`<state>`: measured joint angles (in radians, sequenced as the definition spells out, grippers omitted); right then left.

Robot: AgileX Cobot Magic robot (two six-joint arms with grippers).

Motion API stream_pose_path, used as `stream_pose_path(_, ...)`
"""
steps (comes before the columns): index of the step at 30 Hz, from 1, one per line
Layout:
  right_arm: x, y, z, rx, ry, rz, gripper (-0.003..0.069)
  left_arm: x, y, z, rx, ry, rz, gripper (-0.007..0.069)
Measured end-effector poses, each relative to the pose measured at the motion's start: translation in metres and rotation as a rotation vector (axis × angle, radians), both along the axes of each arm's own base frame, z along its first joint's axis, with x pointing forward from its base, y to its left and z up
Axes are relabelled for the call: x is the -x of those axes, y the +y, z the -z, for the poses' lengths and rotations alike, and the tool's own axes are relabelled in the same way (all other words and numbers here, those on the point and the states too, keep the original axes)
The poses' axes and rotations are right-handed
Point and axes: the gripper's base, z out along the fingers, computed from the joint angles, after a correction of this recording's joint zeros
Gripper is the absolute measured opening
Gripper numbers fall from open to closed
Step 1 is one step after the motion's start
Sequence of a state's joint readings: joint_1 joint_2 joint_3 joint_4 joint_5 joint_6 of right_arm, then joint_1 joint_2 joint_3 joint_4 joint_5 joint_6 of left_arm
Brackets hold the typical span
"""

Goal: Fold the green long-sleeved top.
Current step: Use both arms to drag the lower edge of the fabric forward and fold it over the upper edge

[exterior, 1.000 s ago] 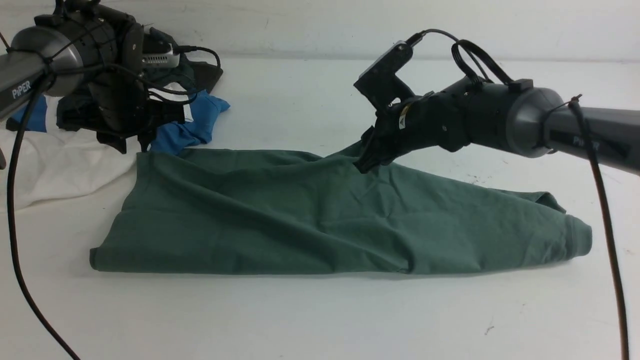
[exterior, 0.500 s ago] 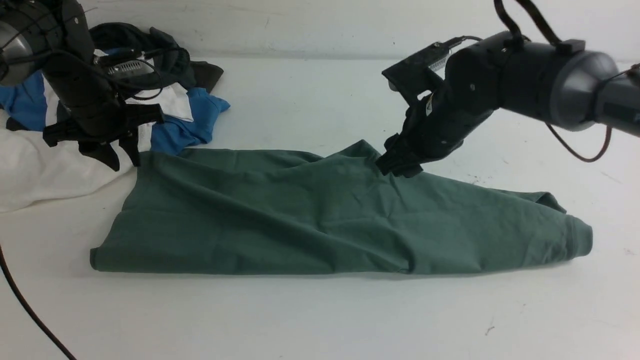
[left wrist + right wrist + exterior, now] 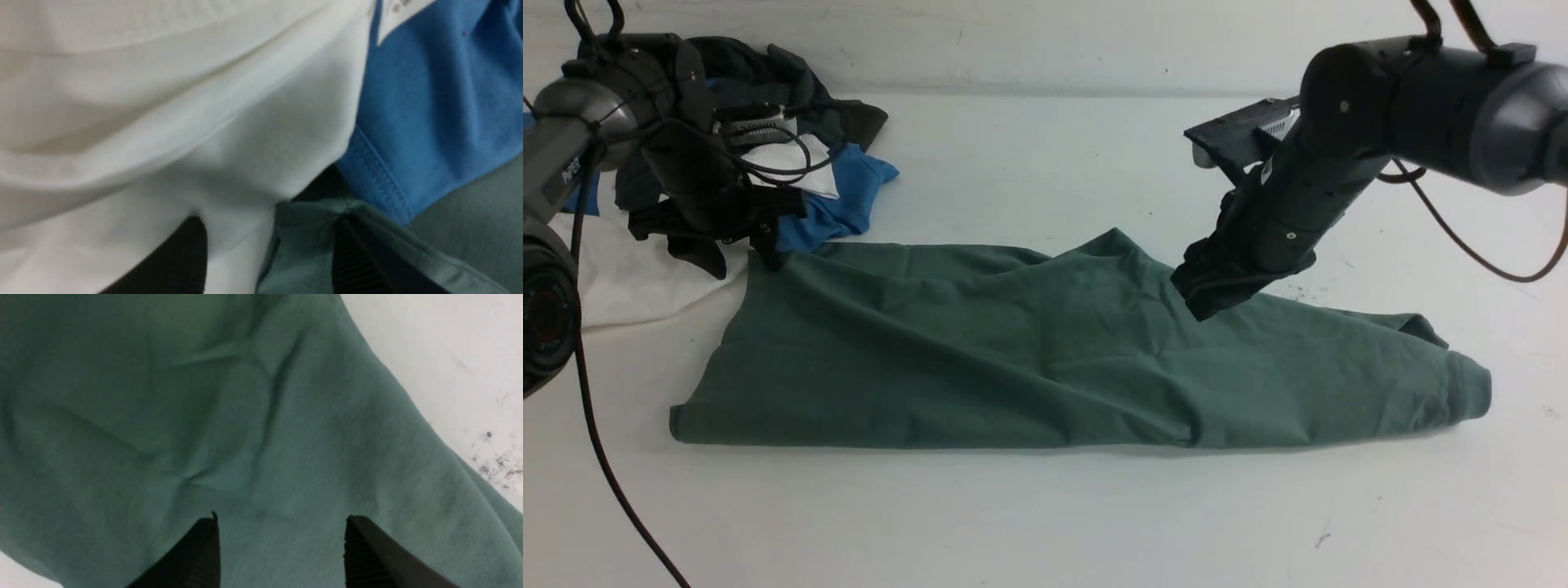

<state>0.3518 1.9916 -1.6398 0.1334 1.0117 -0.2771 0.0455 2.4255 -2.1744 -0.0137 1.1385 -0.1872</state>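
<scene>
The green long-sleeved top lies folded into a long band across the table, with a ribbed cuff end at the right. Its logo and neck label are hidden. My left gripper is at the top's far left corner. In the left wrist view the left gripper is open, with the green corner between the jaws beside white cloth. My right gripper hovers over the top's far edge, right of a raised peak. In the right wrist view the right gripper is open and empty over the green cloth.
A pile of other garments lies at the far left: white, blue and black. The blue and white ones touch the green corner. A black cable hangs at the left. The white table extends in front.
My right gripper has moved right and a little lower, off the raised peak on the top's far edge. My left gripper has shifted about the top's far left corner.
</scene>
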Motion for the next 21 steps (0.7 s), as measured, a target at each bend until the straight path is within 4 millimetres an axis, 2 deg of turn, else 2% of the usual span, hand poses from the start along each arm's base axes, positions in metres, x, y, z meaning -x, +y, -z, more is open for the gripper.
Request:
stream_pose_path(4, -0.001, -0.003, -0.001, -0.025, 0.003, -0.002, 0.0388, -0.003, -0.004, 0.005, -0.007, -0.013, 0.034, 0.0388)
stream_pose_path(9, -0.003, -0.003, -0.002, -0.05, -0.011, 0.003, 0.0388, -0.005, -0.018, 0.005, 0.003, -0.034, 0.126, 0.0388)
stream_pose_path(12, -0.004, -0.003, -0.002, -0.058, -0.02, 0.006, 0.0388, -0.005, -0.026, 0.008, 0.01, -0.029, 0.152, 0.036)
stream_pose_path(14, -0.004, -0.003, -0.002, -0.059, -0.023, 0.006, 0.0388, -0.005, -0.027, 0.008, 0.008, -0.023, 0.155, 0.0307)
stream_pose_path(15, -0.004, -0.003, -0.002, -0.059, -0.023, 0.006, 0.0388, -0.005, -0.027, 0.008, 0.008, -0.023, 0.156, 0.0307)
stream_pose_path(16, -0.005, -0.003, -0.002, -0.059, -0.024, 0.006, 0.0388, -0.005, -0.027, 0.006, 0.003, -0.016, 0.159, 0.0235)
stream_pose_path(18, -0.005, -0.003, -0.002, -0.06, -0.024, 0.007, 0.0388, -0.004, -0.027, 0.0, -0.001, -0.01, 0.162, 0.0139)
stream_pose_path(21, -0.005, -0.003, -0.002, -0.06, -0.024, 0.007, 0.0388, -0.005, -0.027, -0.012, -0.016, -0.007, 0.174, 0.0035)
